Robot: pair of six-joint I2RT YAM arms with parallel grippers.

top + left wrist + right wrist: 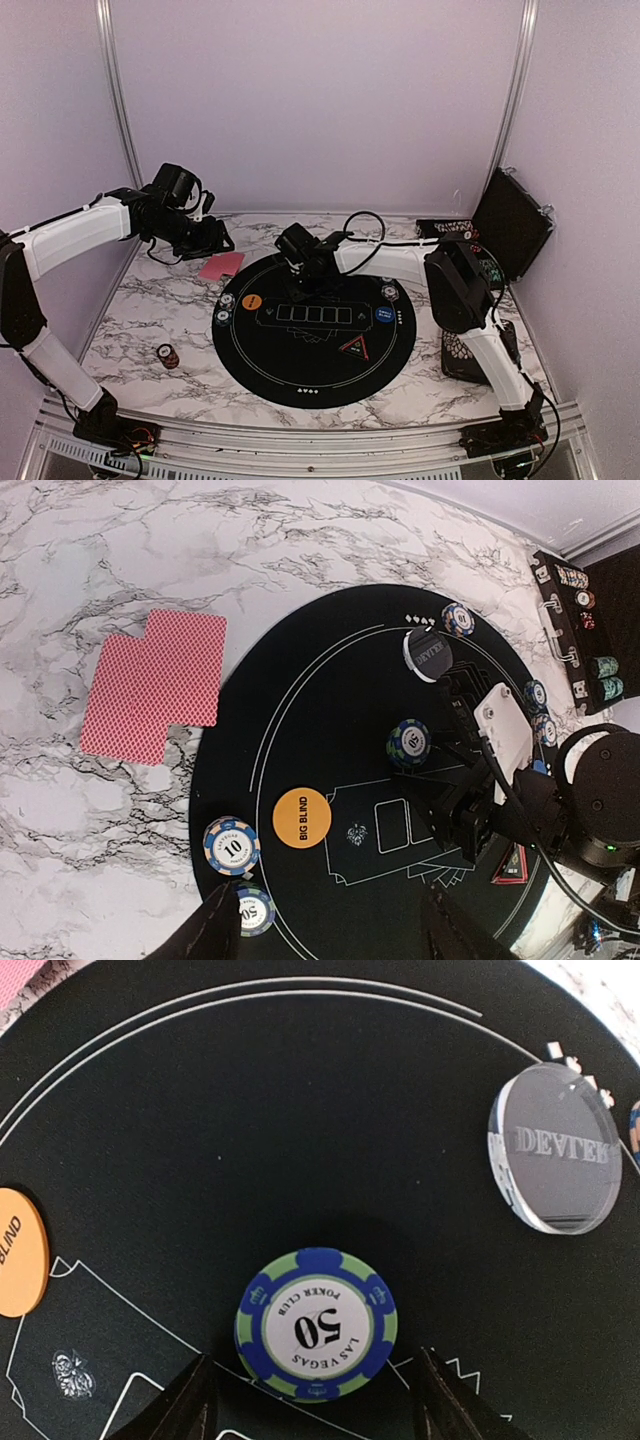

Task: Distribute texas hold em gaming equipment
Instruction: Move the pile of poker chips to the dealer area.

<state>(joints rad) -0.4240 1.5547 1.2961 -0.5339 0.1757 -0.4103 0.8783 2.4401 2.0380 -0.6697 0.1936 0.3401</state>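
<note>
My right gripper (317, 1405) is open low over the black mat (300, 1090). A blue-green 50 chip (317, 1325) lies flat just ahead of its fingertips, untouched. A clear dealer button (555, 1150) lies to the right, and the orange Big Blind button (18, 1252) at the left edge. My left gripper (330, 935) is open and empty, high above the mat's left edge. Below it are a 10 chip (231, 846), a 50 chip (255, 910) and the orange button (302, 818). Two pink-backed cards (155, 685) lie on the marble beside the mat.
A blue button (384, 315) and a triangle marker (355, 347) lie on the mat's right half. An orange chip stack (168, 355) stands on the marble at front left. The open black case (515, 220) with more chips stands at the back right, by the right arm.
</note>
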